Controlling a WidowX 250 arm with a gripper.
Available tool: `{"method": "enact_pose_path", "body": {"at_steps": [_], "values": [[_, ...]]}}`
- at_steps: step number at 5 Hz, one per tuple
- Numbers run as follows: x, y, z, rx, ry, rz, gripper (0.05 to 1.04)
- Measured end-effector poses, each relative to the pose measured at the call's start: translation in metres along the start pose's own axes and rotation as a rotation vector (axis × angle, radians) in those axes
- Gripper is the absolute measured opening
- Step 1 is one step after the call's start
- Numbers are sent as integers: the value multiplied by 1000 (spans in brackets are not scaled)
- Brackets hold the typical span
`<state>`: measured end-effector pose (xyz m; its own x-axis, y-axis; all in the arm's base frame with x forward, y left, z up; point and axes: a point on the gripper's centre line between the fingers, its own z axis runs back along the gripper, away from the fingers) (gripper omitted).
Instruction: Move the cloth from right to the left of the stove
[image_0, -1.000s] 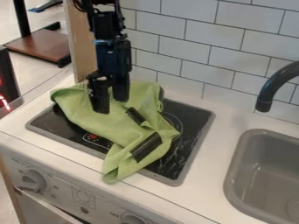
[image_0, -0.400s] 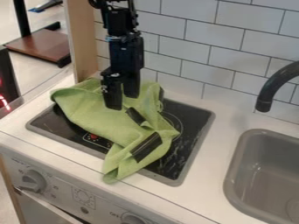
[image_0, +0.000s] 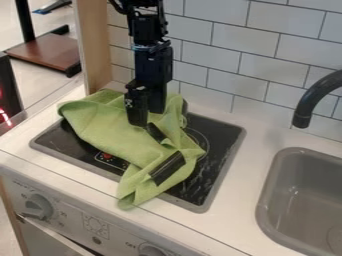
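The black gripper (image_0: 147, 118) hangs over the back part of the green cloth (image_0: 113, 127), its two fingers apart and pointing down. Whether the fingertips touch the fabric, I cannot tell. Crumpled, the cloth covers much of the left and middle of the black stove (image_0: 217, 131). Its front corner hangs over the stove's front edge onto the white counter. Two dark patches show among its folds, one close to the gripper and one farther forward.
A grey sink (image_0: 304, 200) with a black faucet (image_0: 310, 102) is at the right. Behind the stove rises a white tiled wall (image_0: 234, 55), with a wooden post (image_0: 95, 50) at the back left. Knobs (image_0: 38, 206) line the front panel.
The gripper has moved right over the cloth, from its left back part toward the back middle. The cloth lies where it was, apart from a slight shift at its back edge.
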<state>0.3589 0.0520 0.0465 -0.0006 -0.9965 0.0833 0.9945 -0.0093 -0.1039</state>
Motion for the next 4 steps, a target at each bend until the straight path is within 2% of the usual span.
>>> {"method": "enact_pose_path", "body": {"at_steps": [1, 3, 4], "values": [[-3, 1, 0, 7, 18, -3, 939], [-7, -3, -8, 3, 38, -10, 323], [-6, -3, -8, 3, 33, -12, 125]]}}
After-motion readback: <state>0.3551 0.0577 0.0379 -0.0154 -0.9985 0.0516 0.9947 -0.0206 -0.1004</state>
